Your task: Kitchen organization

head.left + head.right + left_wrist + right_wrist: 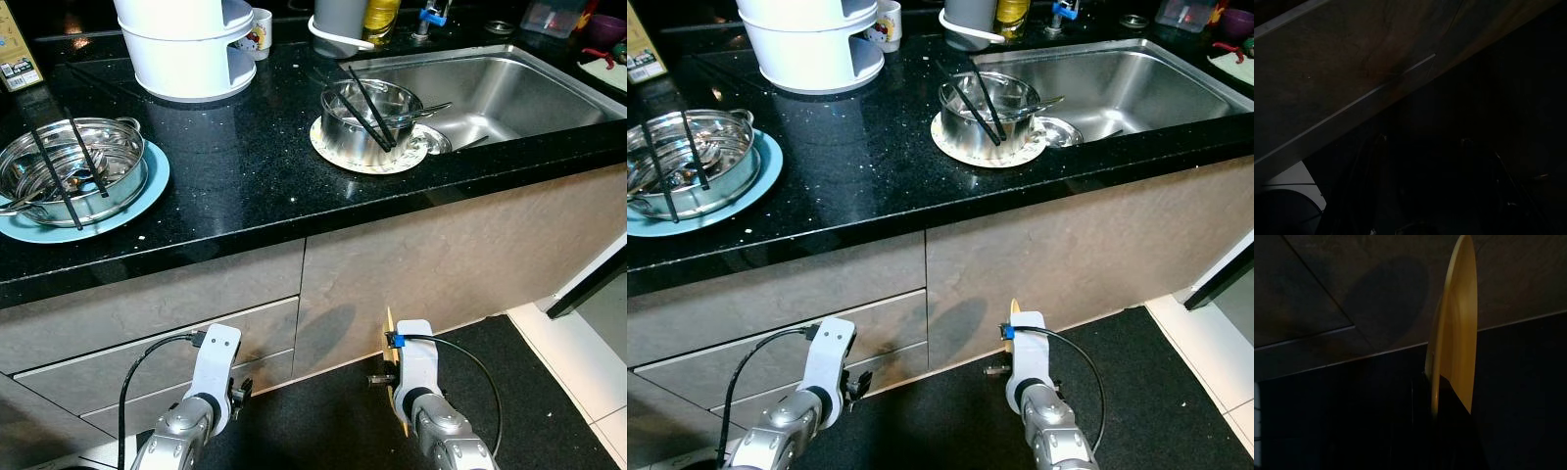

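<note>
From the head cameras I see a black speckled counter (245, 176) above grey cabinet fronts, with both arms hanging low in front of the drawers over a dark floor mat (333, 421). On the left of the counter a steel pot (69, 171) sits on a light blue plate (147, 191) with two black chopsticks (57, 176) laid across its rim; nearer the sink (509, 93) a second steel pot (367, 117) stands on a patterned white plate (338, 155), also with dark chopsticks (370, 108) across it and a spoon handle poking out toward the basin. Behind them stands a stacked white container (186, 44), and beside it a small white mug (261, 31). My right end effector (1437, 396) is closed on a yellow plate (1457, 333), held edge-on and upright down by the cabinet. The head views give me just a thin yellow sliver beside the white wrist housing, while the right wrist camera shows the plate's curved rim rising against the cabinet panel, its lower edge lost in the dark where the fingers meet it. My left end effector (235, 392) hangs idle near the drawers; the left wrist camera is very dark, showing a slanted cabinet edge and little else, and I cannot tell how its fingers stand
</note>
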### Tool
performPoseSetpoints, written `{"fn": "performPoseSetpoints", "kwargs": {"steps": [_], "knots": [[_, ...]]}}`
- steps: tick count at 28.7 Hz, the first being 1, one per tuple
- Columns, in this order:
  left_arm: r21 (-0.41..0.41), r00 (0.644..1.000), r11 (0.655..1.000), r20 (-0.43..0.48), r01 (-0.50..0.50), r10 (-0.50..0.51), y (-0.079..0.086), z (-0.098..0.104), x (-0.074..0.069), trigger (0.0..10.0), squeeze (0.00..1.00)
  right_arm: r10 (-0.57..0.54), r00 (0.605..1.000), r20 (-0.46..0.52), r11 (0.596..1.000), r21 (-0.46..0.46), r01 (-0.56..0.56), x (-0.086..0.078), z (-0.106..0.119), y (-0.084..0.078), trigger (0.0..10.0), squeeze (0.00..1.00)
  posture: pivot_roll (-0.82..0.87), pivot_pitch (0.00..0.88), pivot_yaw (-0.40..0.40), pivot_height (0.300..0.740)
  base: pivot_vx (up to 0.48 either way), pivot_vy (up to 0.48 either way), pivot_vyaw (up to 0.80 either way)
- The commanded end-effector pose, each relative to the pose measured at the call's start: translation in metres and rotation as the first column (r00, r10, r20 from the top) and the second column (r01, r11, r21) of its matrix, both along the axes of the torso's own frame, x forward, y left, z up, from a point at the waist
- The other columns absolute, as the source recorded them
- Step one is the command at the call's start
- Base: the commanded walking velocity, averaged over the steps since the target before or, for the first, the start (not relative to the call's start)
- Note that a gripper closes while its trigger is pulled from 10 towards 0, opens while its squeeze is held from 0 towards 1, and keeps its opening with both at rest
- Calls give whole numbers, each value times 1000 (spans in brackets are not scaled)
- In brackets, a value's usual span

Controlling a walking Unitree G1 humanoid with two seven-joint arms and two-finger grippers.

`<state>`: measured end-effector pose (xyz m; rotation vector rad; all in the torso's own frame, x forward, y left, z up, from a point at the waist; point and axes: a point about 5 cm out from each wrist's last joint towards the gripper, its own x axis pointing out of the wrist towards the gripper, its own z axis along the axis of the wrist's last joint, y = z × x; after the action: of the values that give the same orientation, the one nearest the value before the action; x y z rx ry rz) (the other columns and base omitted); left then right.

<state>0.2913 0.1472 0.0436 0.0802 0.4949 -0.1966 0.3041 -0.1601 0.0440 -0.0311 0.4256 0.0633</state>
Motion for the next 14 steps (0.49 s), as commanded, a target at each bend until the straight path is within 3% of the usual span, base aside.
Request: {"fn": "performPoseSetpoints", "kwargs": {"steps": [1, 14], "knots": [[9, 999, 1000, -41, -1, 1, 1, -9, -6, 10000, 0, -5, 1000, -15, 1000, -27, 4, -5, -6, -2, 10000, 0, -90, 293, -38, 740, 0, 0, 0], [2, 999, 1000, -37, -14, 15, 1, -9, -6, 10000, 0, -9, 999, -31, 1000, -29, 8, -7, -11, -3, 10000, 0, -92, 272, -39, 740, 0, 0, 0]]}}
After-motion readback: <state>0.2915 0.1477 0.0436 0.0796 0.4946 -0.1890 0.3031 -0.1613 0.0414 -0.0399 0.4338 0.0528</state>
